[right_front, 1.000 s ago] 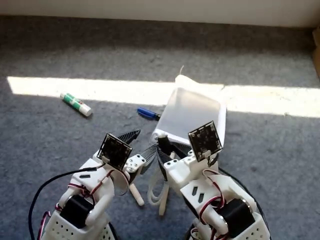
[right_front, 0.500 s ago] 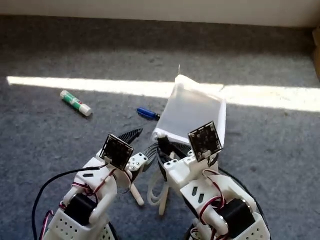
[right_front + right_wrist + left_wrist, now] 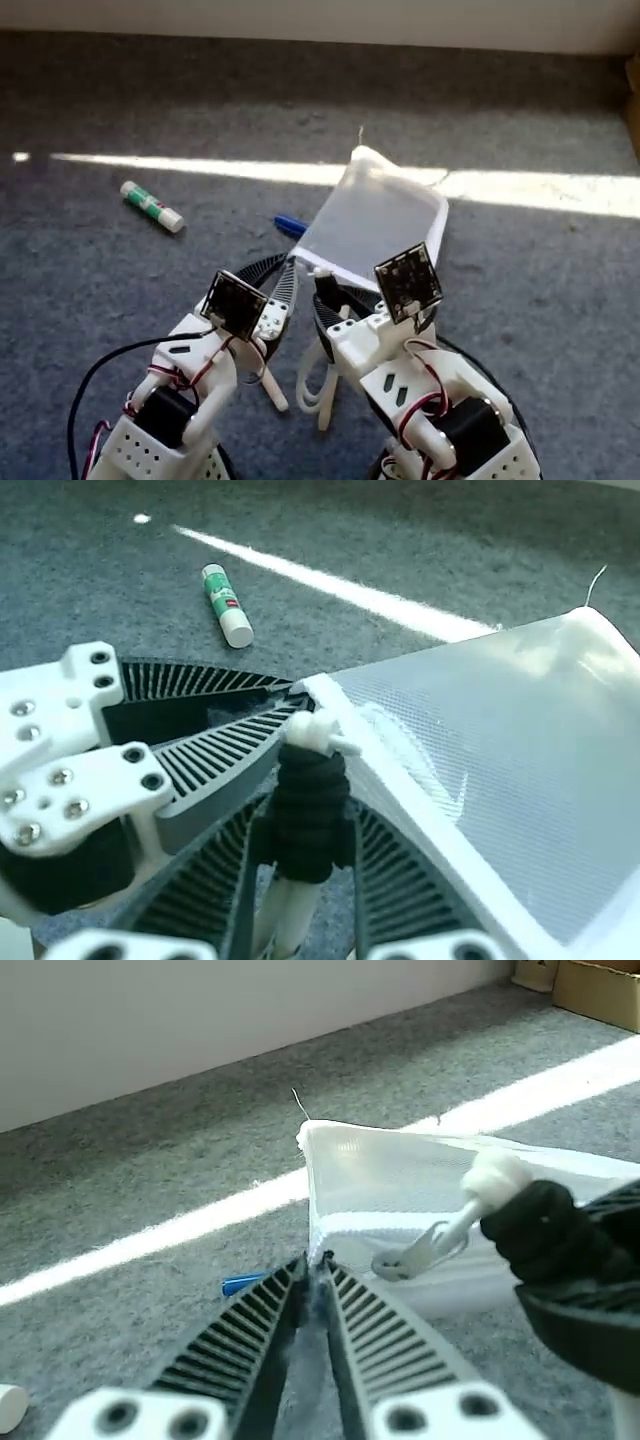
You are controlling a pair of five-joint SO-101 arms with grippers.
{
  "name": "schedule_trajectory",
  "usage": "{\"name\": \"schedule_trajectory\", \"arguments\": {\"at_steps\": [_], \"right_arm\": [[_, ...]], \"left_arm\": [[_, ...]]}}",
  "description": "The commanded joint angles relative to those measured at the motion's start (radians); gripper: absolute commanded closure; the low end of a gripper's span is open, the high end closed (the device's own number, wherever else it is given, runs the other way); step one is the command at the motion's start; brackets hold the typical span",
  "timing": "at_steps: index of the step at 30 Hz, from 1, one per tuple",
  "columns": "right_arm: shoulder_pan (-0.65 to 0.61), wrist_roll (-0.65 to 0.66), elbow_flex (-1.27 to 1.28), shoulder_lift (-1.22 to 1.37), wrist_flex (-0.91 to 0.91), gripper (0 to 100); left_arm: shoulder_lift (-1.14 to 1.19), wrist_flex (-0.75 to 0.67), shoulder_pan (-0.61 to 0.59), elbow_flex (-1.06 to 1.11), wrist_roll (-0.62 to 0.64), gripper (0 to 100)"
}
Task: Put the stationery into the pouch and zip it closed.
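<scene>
The white translucent pouch (image 3: pixel 378 222) lies on the grey carpet just ahead of both arms. My left gripper (image 3: pixel 285 287) is shut on the pouch's near corner (image 3: pixel 318 1260), with the ribbed fingers (image 3: pixel 372 1332) pressed together. Right beside it, my right gripper (image 3: pixel 305 830) is shut on the zipper pull's black cord (image 3: pixel 308 802), which ends in a white bead (image 3: pixel 495 1175) and a metal tab (image 3: pixel 412 1258). A blue pen (image 3: pixel 289 224) pokes out from under the pouch's left edge. A green-and-white glue stick (image 3: pixel 152 206) lies well off to the left.
Two white stick-like items (image 3: pixel 272 388) lie on the carpet between the arm bases. A bright strip of sunlight (image 3: pixel 200 168) crosses the carpet. A wall runs along the back, and cardboard boxes (image 3: pixel 600 985) stand at the far right.
My left gripper shut on the pouch's near corner. That corner shifted left, and the pouch now covers more of the blue pen. The right arm held still.
</scene>
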Motion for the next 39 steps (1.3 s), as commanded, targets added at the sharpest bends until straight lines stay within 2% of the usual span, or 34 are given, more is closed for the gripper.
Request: {"name": "schedule_trajectory", "arguments": {"at_steps": [1, 16, 18, 22, 27, 39], "right_arm": [[-0.001, 0.012, -0.010, -0.022, 0.002, 99.4], [0.392, 0.015, -0.021, -0.022, -0.005, 99.4], [0.421, 0.021, -0.022, -0.022, -0.008, 99.4], [0.463, 0.132, -0.022, -0.022, -0.019, 99.4], [0.559, 0.236, -0.021, -0.022, -0.021, 99.4], [0.708, 0.238, -0.022, -0.022, -0.058, 99.4]], "left_arm": [[-0.008, -0.021, -0.019, -0.004, 0.005, 99], [-0.010, -0.015, -0.048, -0.028, 0.006, 99], [-0.010, 0.018, -0.076, -0.053, 0.006, 99], [-0.010, 0.098, -0.096, -0.097, 0.008, 99], [-0.010, 0.121, -0.096, -0.108, 0.006, 99], [-0.010, 0.121, -0.097, -0.110, 0.006, 99]]}}
